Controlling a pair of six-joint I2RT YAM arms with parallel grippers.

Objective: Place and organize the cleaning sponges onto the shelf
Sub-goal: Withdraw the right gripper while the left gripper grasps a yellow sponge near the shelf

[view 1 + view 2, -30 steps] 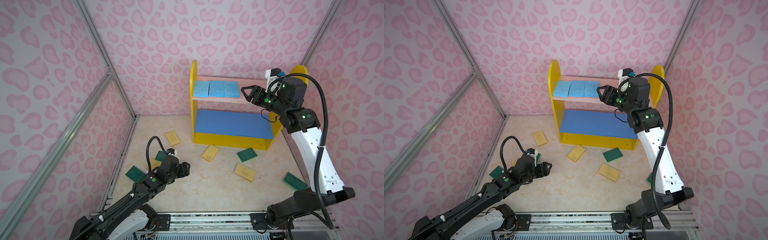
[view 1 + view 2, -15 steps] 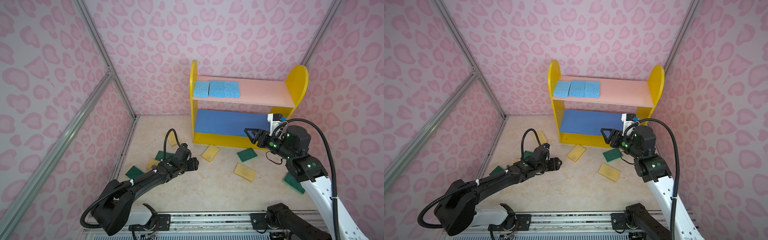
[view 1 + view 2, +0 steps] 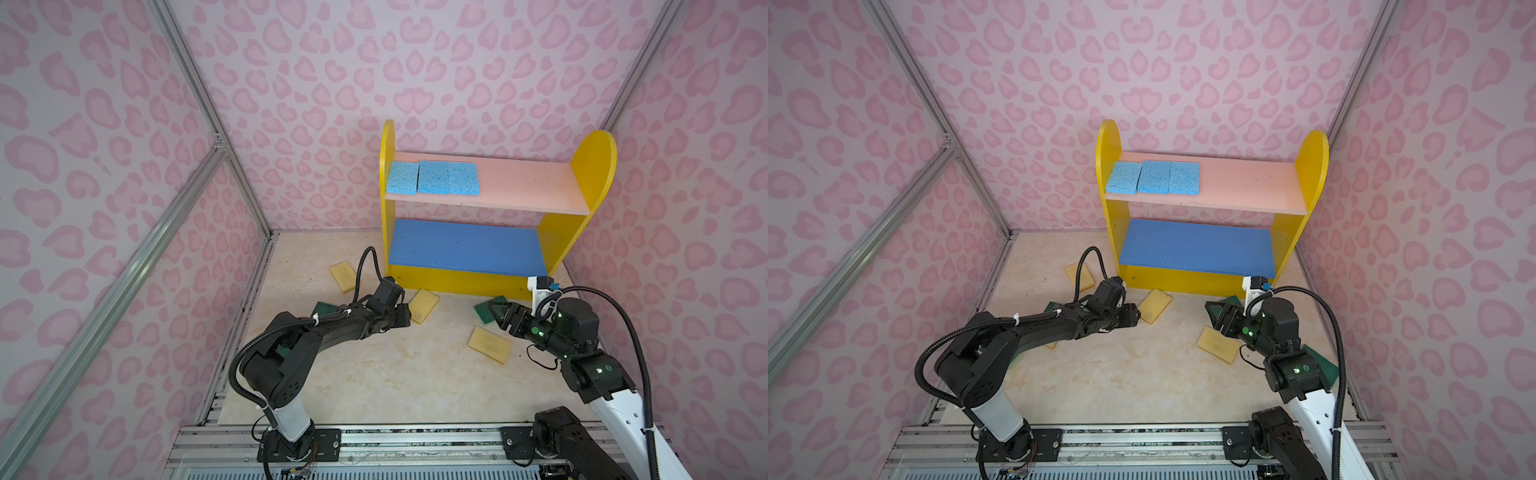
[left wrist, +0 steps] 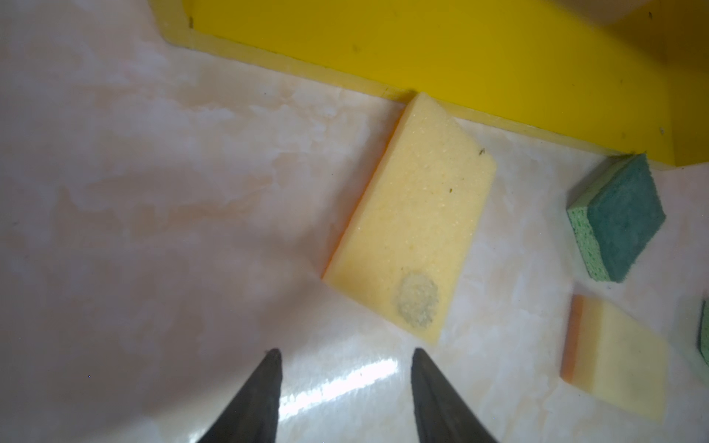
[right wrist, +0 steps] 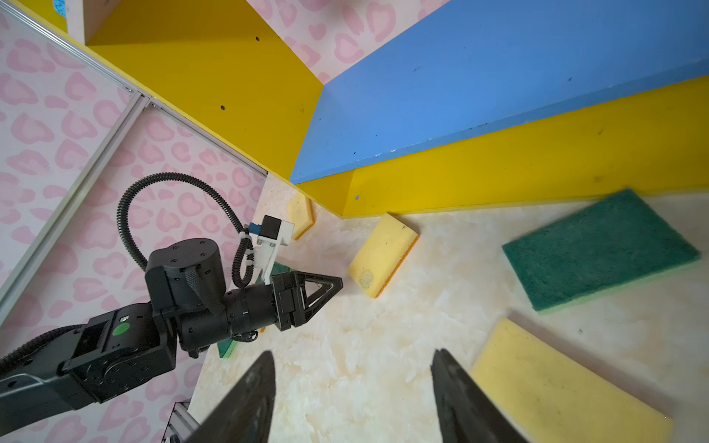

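Note:
The shelf (image 3: 536, 189) stands at the back, with three light blue sponges (image 3: 432, 178) side by side at the left of its pink upper board. My left gripper (image 3: 407, 318) is low over the floor, open and empty, its tips just short of a pale yellow sponge (image 4: 414, 222) that touches the shelf's yellow base (image 4: 422, 50). My right gripper (image 3: 496, 311) is open and empty too, hovering by a dark green sponge (image 3: 484, 309) and a yellow sponge (image 5: 568, 387).
More sponges lie on the floor: a yellow one (image 3: 343, 276) and a green one (image 3: 324, 308) at the left, and a green one (image 3: 1323, 361) behind the right arm. The blue middle board (image 3: 461, 245) is bare. Pink walls close in on three sides.
The right arm came down from the upper board to hover above the green sponge. The left arm reached forward to the yellow sponge at the shelf's base, and its jaws narrowed.

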